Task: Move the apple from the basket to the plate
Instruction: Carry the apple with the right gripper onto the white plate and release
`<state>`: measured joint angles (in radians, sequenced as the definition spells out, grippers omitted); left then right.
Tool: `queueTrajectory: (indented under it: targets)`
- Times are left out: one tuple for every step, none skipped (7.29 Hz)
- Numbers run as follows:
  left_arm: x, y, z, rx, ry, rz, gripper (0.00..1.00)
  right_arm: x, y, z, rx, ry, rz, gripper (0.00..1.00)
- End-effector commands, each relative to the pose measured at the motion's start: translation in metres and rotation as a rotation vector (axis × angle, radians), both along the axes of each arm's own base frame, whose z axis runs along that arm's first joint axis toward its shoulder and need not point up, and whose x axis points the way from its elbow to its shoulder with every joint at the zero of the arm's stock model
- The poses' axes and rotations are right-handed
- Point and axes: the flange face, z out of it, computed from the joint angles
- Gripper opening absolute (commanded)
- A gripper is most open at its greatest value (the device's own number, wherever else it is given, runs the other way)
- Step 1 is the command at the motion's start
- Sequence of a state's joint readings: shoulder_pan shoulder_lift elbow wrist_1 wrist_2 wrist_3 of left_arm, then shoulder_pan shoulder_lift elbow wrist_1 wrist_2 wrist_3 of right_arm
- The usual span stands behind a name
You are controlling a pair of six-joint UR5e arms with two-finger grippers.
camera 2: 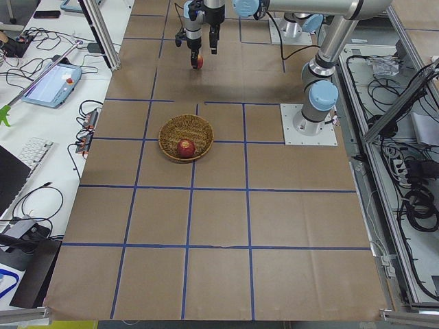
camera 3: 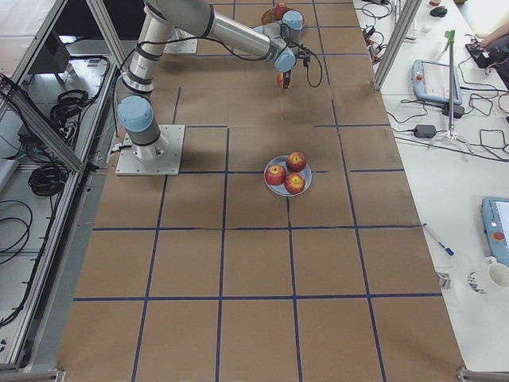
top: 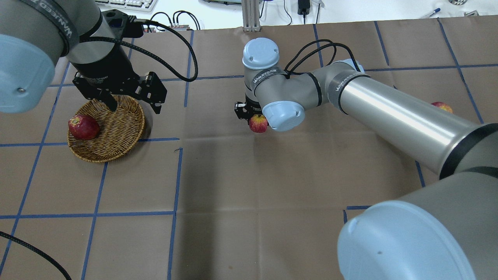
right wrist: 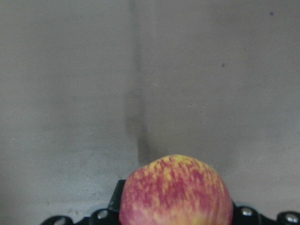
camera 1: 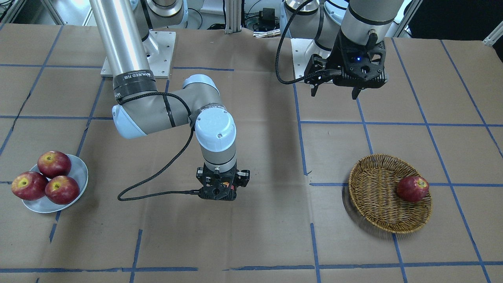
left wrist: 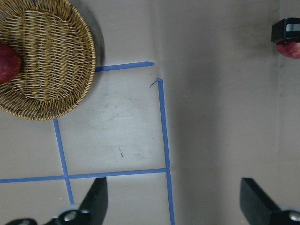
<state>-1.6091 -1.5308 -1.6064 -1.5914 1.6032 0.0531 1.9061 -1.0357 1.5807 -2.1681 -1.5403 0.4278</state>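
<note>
My right gripper (camera 1: 221,192) is shut on the paler yellow-red streaked apple (top: 258,123) and holds it above the middle of the table, between basket and plate. The apple fills the bottom of the right wrist view (right wrist: 176,192). The wicker basket (camera 1: 375,196) stands on my left side, and it also shows in the overhead view (top: 120,130). The grey-blue plate (camera 1: 81,173) lies on my right side. My left gripper (top: 130,102) is open and empty, raised well clear of the basket, its fingers (left wrist: 96,197) spread wide.
One dark-red apple (camera 1: 412,188) lies in the basket. Three dark-red apples (camera 1: 54,164) fill the plate. In the overhead view my right arm (top: 389,112) hides the plate. Brown paper with a blue tape grid covers the table.
</note>
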Motion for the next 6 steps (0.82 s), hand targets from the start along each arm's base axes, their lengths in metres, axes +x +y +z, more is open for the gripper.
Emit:
queueTrajectory:
  targets:
    - [0.000, 0.008, 0.002, -0.008, 0.000, 0.001, 0.99, -0.070, -0.004, 0.079, -0.013, -0.002, -0.071, 0.53]
    - [0.001, 0.008, 0.002, -0.009, -0.003, 0.001, 0.99, -0.125, -0.004, 0.106, 0.010, 0.011, -0.037, 0.53]
    - [0.001, 0.008, 0.001, -0.007, -0.003, 0.001, 0.99, -0.187, 0.000, 0.124, 0.007, 0.018, -0.017, 0.53]
    - [0.001, 0.009, 0.000, -0.006, -0.004, -0.001, 0.99, -0.247, 0.009, 0.122, 0.009, 0.024, 0.028, 0.53]
    - [0.001, 0.009, 0.000, -0.006, -0.003, 0.001, 0.99, -0.310, 0.014, 0.115, 0.004, 0.028, 0.062, 0.53]
    - [0.000, 0.009, 0.001, -0.007, -0.001, 0.001, 0.99, -0.373, 0.019, 0.108, 0.003, 0.025, 0.096, 0.53]
